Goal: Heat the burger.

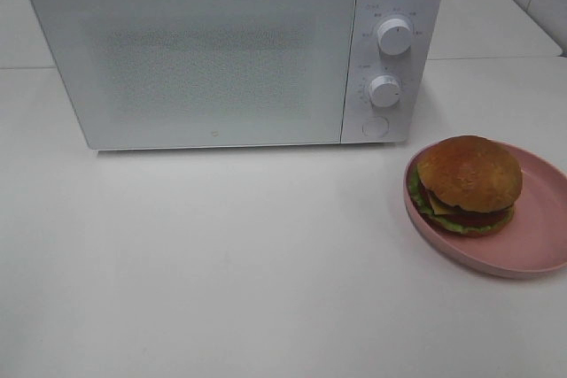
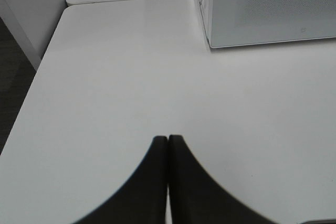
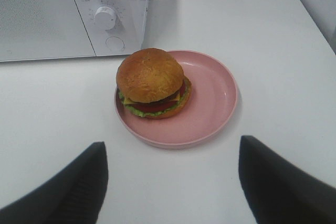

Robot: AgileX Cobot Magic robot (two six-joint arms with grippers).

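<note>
Two grippers absent from high view, burger (image 1: 469,183) on pink plate (image 1: 540,245) cropped at frame edge, microwave (image 1: 190,59) door closed, interior obscured, left gripper (image 2: 168,142) fingers pressed together, right gripper (image 3: 170,161) spread wide, empty.

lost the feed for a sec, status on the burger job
Left pincer shut, empty; right pincer open, empty. Burger on pink plate, untouched. Microwave door closed, blocking entry.

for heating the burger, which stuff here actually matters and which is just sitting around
Part of the job:
- round burger with golden-brown bun
- pink round plate it sits on
- white microwave, door closed
- right gripper, fingers spread wide

Just there:
- white table
- left gripper, fingers together, holding nothing
</note>
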